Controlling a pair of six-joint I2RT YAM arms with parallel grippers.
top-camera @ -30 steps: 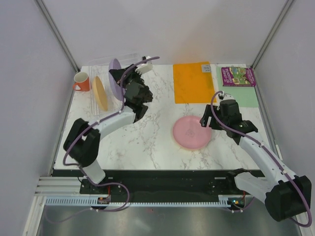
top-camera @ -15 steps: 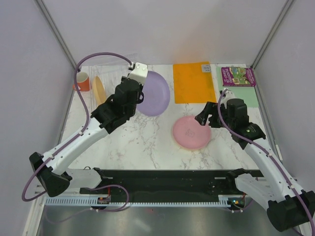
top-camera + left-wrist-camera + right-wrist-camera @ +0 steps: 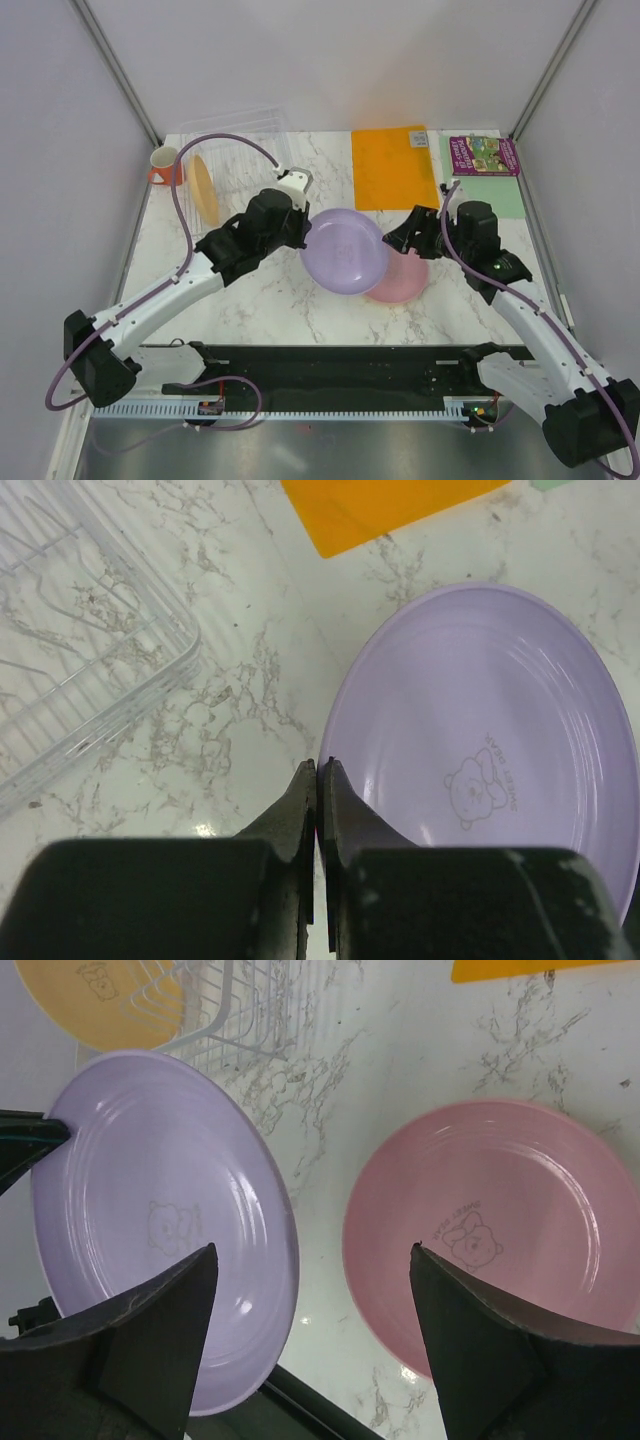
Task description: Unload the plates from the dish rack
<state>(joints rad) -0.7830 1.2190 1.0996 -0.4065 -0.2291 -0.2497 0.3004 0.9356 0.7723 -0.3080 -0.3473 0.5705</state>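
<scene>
The left fingers are clamped on the thin near rim of the purple plate, which hangs roughly level out over the middle of the surface, away from the dish rack. That pinch holds only one edge. The far side can sag or the plate can pivot and slip if the arm swings or stops sharply.

Just to the right of it the pink plate lies flat on the surface. From above the purple plate covers its left edge, so lowering here may land rim on rim and leave the purple plate tilted or push the pink one. The right fingers are spread wide and empty, hovering close over both plates, so the arms may clash.

How high the purple plate sits above the surface is hard to judge. Part of the pink plate is hidden in the top view. At the far left the dish rack is nearly invisible, and one yellow-orange plate stands on edge there. Whether a second plate stands behind it, I cannot tell.
</scene>
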